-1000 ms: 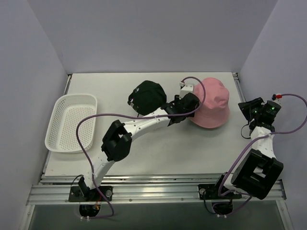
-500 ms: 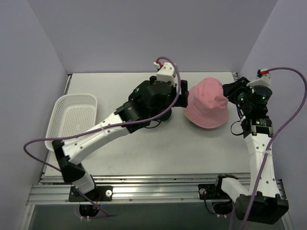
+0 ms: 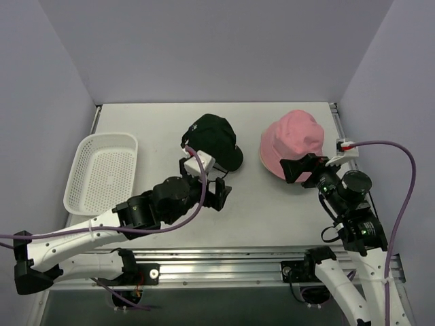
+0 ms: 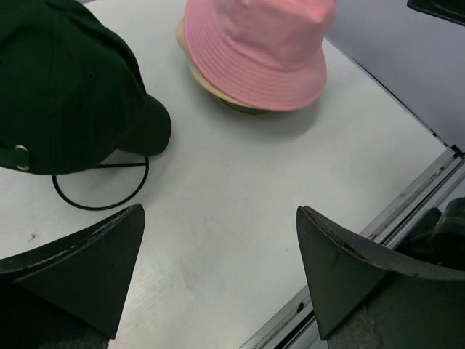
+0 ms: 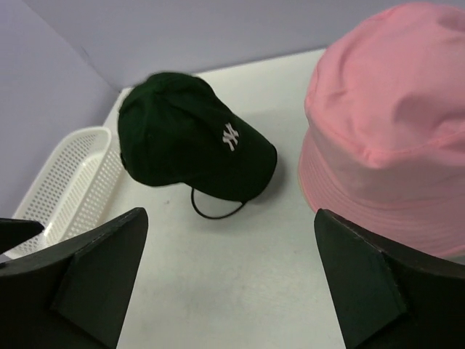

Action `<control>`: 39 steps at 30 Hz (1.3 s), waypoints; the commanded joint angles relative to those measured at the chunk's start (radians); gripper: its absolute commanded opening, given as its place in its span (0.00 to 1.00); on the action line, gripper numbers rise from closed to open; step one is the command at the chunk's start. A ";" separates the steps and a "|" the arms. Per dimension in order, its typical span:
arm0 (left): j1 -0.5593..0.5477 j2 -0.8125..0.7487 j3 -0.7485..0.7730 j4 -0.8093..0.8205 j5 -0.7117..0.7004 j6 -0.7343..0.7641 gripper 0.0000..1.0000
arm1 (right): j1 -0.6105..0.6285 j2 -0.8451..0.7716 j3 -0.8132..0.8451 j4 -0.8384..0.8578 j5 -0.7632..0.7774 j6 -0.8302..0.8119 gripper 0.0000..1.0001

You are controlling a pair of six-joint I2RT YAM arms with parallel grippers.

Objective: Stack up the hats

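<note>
The baseball cap (image 3: 212,139) sat on a wire frame (image 4: 94,209) just beyond the left tool (image 3: 221,193). The bucket hat (image 3: 293,139), atop another hat (image 4: 207,91), lay just beyond the right tool (image 3: 299,168).

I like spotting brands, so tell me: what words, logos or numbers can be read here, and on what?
"NY": white interlocked letters stitched on the front of the dark cap.
No writing shows on the pink hat or the white basket.
</note>
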 commanded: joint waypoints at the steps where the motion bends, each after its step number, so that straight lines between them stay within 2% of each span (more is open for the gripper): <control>1: -0.007 -0.119 -0.110 0.188 0.048 0.045 0.94 | 0.011 -0.045 -0.083 -0.014 -0.020 -0.045 0.95; 2: -0.008 -0.140 -0.141 0.205 0.064 0.057 0.94 | 0.017 -0.074 -0.100 0.009 -0.060 -0.043 1.00; 7: -0.007 -0.251 -0.255 0.250 0.072 0.079 0.94 | 0.017 -0.186 -0.114 -0.011 -0.044 -0.029 1.00; 12: -0.008 -0.338 -0.206 0.092 0.020 0.058 0.94 | 0.020 -0.159 -0.112 -0.014 -0.084 -0.034 1.00; 15: -0.007 -0.392 -0.223 0.052 -0.034 0.079 0.94 | 0.027 -0.150 -0.109 -0.023 -0.059 -0.029 1.00; 19: -0.008 -0.463 -0.294 0.066 -0.069 0.100 0.94 | 0.033 -0.134 -0.111 -0.016 -0.051 -0.026 1.00; 24: -0.008 -0.532 -0.312 0.052 -0.102 0.097 0.94 | 0.033 -0.131 -0.134 0.021 -0.117 -0.034 1.00; 29: -0.008 -0.543 -0.318 0.044 -0.120 0.099 0.94 | 0.033 -0.133 -0.135 0.029 -0.145 -0.041 1.00; 39: -0.008 -0.457 -0.298 0.053 -0.076 0.097 0.94 | 0.034 -0.151 -0.134 0.029 -0.120 -0.041 1.00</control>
